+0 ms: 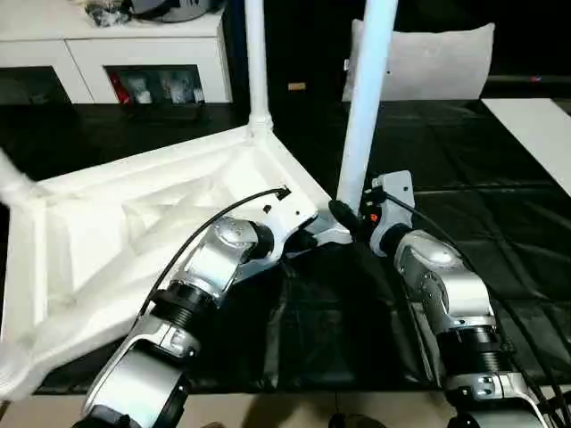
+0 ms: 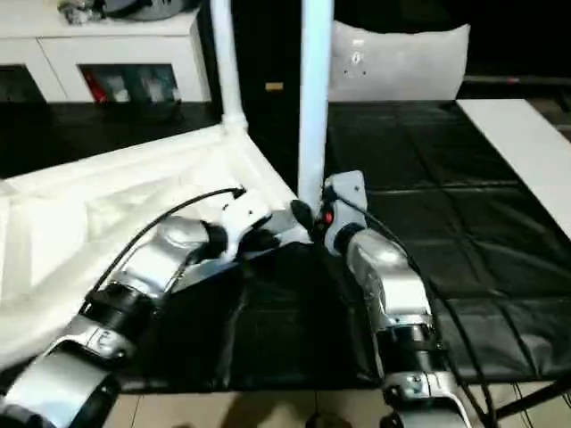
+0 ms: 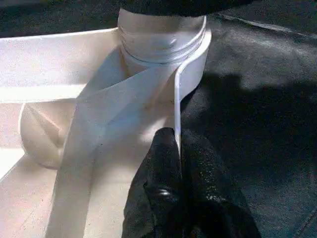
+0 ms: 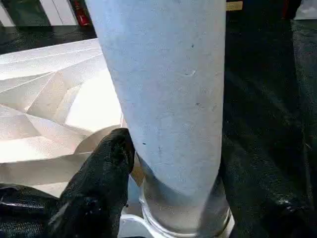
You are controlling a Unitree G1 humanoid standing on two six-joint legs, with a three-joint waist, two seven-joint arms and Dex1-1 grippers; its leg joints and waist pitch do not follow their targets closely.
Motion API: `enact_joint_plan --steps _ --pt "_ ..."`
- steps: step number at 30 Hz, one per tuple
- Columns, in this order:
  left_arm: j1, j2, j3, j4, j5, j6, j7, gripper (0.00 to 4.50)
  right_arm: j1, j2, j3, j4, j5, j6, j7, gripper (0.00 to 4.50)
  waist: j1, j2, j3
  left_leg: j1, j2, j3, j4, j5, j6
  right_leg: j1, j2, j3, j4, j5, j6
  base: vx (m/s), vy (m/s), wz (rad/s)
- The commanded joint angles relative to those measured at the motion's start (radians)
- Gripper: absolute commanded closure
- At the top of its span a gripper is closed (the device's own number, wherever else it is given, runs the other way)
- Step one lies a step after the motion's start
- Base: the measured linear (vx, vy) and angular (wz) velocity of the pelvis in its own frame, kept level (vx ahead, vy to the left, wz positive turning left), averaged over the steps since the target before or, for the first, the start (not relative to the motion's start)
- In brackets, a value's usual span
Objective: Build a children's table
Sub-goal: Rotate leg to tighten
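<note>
Lying upside down on the black sheet (image 1: 464, 232), the children's table (image 1: 134, 232) shows its ribbed underside to the head camera, with its top tilted so the near left edge reaches toward the robot. A leg (image 1: 257, 62) stands upright in the far corner socket, and a second leg (image 1: 368, 98) stands upright in the near right corner, between the two arms. Part of a third leg (image 1: 16, 185) shows at the left edge of the left eye view.

The left end effector (image 1: 314, 239) sits at the rim of the tabletop just beside that near right corner. In the left wrist view its black fingers (image 3: 166, 173) are pressed together on the thin white edge of the rim, with the corner socket (image 3: 163, 39) and the leg's base just beyond them.

The right end effector (image 1: 350, 219) is at the foot of the second leg. In the right wrist view one black finger (image 4: 106, 163) lies against the leg's side low down, near the socket collar, and the leg fills the space between the jaws; whether they are clamped on it or merely stand around it I cannot tell.

A white cabinet (image 1: 134, 53) with glass doors stands behind the table at the far left, a white cushion (image 1: 428, 58) lies at the far side, and a flat white board (image 1: 535, 134) lies on the sheet to the right.
</note>
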Motion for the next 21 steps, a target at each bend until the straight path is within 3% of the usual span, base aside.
enact_joint_plan --steps 1,3,5,8,11,14,17,19,20,21 --pt "-0.021 -0.003 0.009 -0.063 -0.029 -0.043 -0.012 4.50 0.016 0.002 0.036 -0.046 0.032 0.006 0.061 1.34 0.015 -0.017 -0.095 -0.004 0.005 0.002 -0.050 -0.024 0.137 0.084 -0.033 0.044 -0.035 -0.091 -0.237 0.000 0.000 0.00" --pt "-0.010 0.023 0.003 -0.067 -0.032 -0.065 -0.044 4.50 0.037 -0.040 0.035 -0.066 0.035 0.012 0.108 1.18 0.022 -0.016 -0.098 -0.006 0.005 0.002 -0.045 0.017 0.171 0.082 -0.031 0.045 -0.027 -0.034 -0.254 0.000 0.000 0.00" --pt "-0.005 0.043 0.000 -0.063 -0.036 -0.078 -0.070 4.50 0.048 -0.076 0.040 -0.070 0.052 0.001 0.164 0.92 0.027 -0.016 -0.096 -0.006 0.007 0.003 -0.044 0.016 0.180 0.080 -0.030 0.044 -0.029 -0.039 -0.258 0.000 0.000 0.00" --pt "-0.003 0.061 -0.003 -0.057 -0.039 -0.100 -0.095 4.50 0.055 -0.105 0.042 -0.071 0.065 -0.012 0.212 0.65 0.035 -0.015 -0.085 -0.002 0.010 0.007 -0.050 -0.082 0.147 0.074 -0.033 0.044 -0.046 -0.180 -0.233 0.000 0.000 0.00" --pt "0.006 0.126 -0.032 -0.048 -0.042 -0.188 -0.216 4.50 0.070 -0.207 0.071 -0.067 0.073 -0.073 0.395 0.39 0.043 -0.013 -0.082 0.001 0.011 0.005 -0.054 -0.155 0.105 0.074 -0.035 0.042 -0.060 -0.282 -0.190 0.000 0.000 0.00" --pt "0.015 0.176 -0.049 -0.045 -0.068 -0.253 -0.339 4.50 0.082 -0.285 0.088 -0.090 0.108 -0.085 0.552 0.11 0.043 -0.016 -0.080 -0.001 0.012 0.004 -0.056 -0.183 0.096 0.074 -0.035 0.043 -0.062 -0.316 -0.169 0.000 0.000 0.00" --pt "0.017 0.191 -0.056 -0.045 -0.077 -0.278 -0.381 4.50 0.083 -0.303 0.088 -0.096 0.125 -0.078 0.598 0.11 0.050 -0.014 -0.079 0.001 0.015 0.005 -0.057 -0.178 0.091 0.069 -0.035 0.044 -0.061 -0.323 -0.173 0.000 0.000 0.00" --pt "0.019 0.228 -0.079 -0.042 -0.086 -0.331 -0.468 4.50 0.087 -0.345 0.109 -0.094 0.130 -0.119 0.689 0.11 0.063 -0.012 -0.080 0.012 0.018 0.007 -0.057 -0.196 0.084 0.059 -0.035 0.045 -0.064 -0.332 -0.181 0.000 0.000 0.00" --pt "0.018 0.241 -0.088 -0.037 -0.088 -0.350 -0.501 4.50 0.089 -0.363 0.123 -0.092 0.133 -0.130 0.730 0.11 0.065 -0.018 -0.080 0.011 0.020 0.007 -0.058 -0.195 0.082 0.060 -0.035 0.046 -0.063 -0.329 -0.181 0.000 0.000 0.00" --pt "0.017 0.251 -0.095 -0.031 -0.091 -0.367 -0.527 4.50 0.090 -0.376 0.133 -0.088 0.137 -0.141 0.758 0.11 0.070 -0.016 -0.081 0.009 0.020 0.006 -0.058 -0.194 0.084 0.063 -0.036 0.045 -0.060 -0.327 -0.182 0.000 0.000 0.00"
